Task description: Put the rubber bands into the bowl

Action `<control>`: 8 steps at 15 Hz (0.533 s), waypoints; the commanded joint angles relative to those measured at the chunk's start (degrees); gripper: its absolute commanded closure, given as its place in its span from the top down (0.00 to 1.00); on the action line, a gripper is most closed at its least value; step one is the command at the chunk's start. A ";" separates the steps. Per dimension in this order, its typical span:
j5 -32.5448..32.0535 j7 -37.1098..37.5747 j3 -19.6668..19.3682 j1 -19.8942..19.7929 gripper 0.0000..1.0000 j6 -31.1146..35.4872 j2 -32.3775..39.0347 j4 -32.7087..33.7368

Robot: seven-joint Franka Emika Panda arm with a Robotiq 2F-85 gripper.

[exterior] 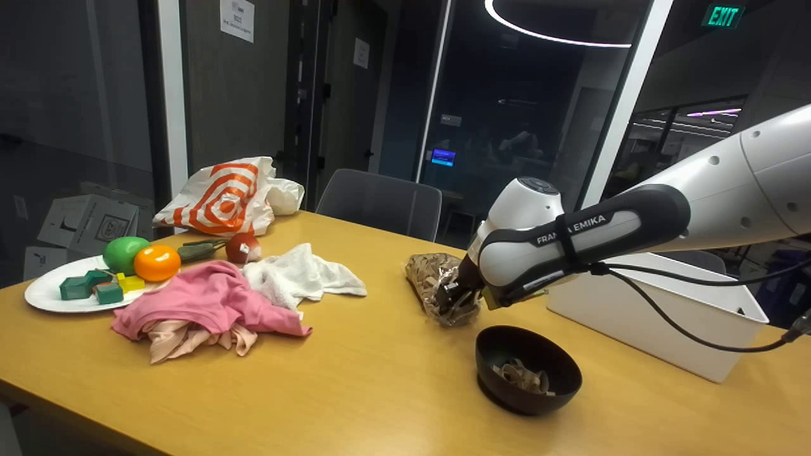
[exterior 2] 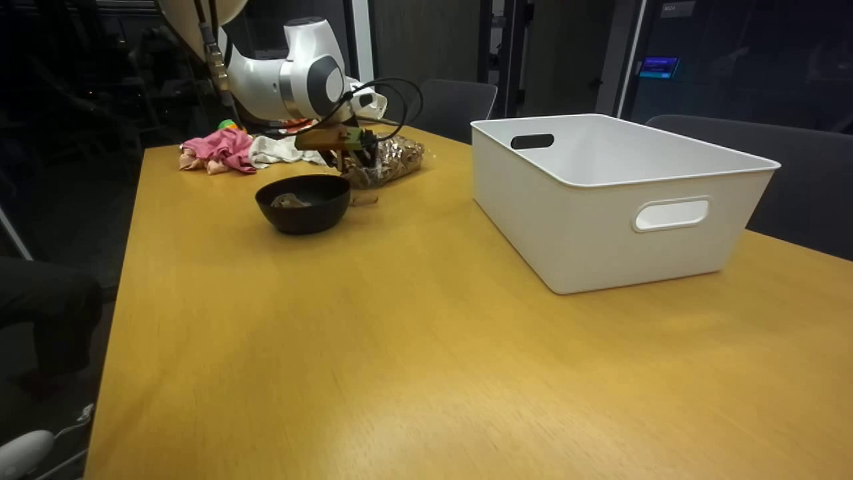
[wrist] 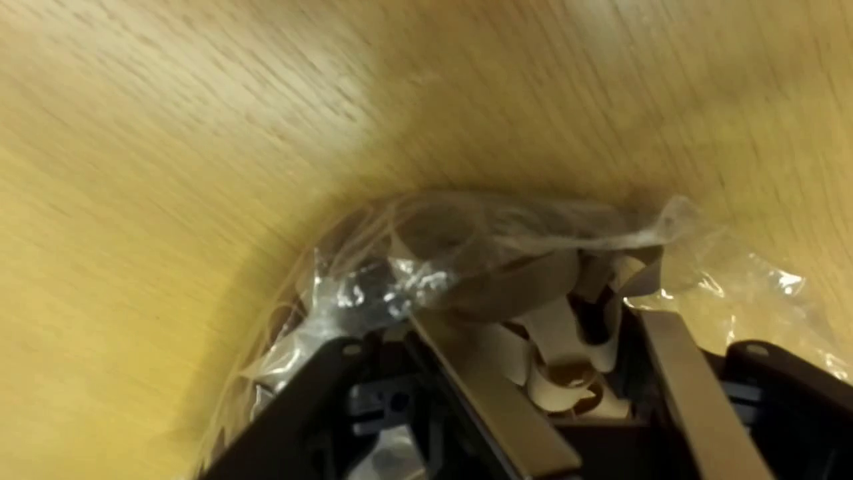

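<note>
Gripper [wrist: 540, 323] at the mouth of the bag [wrist: 360, 293], fingers apart, bands [wrist: 556, 353] showing between them. More bands lie in the bowl [exterior: 552, 352], upright near the bag.

The wrist view's lower edge cut off the hand [wrist: 546, 321], which partly hid rubber bands [wrist: 556, 333]; in an exterior view, the right edge cropped the arm [exterior: 728, 180].

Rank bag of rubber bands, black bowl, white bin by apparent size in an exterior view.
White bin
Black bowl
Bag of rubber bands, partly covered
Apparent order only: the bowl sits nearer the camera than the bag.
</note>
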 commanded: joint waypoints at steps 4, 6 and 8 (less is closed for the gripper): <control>0.09 0.64 0.39 -0.28 0.03 -2.89 -0.03 2.28; 0.23 0.79 0.32 -0.51 0.02 -3.86 -0.59 2.37; 0.89 0.59 0.71 -1.22 0.03 -5.42 -1.51 2.31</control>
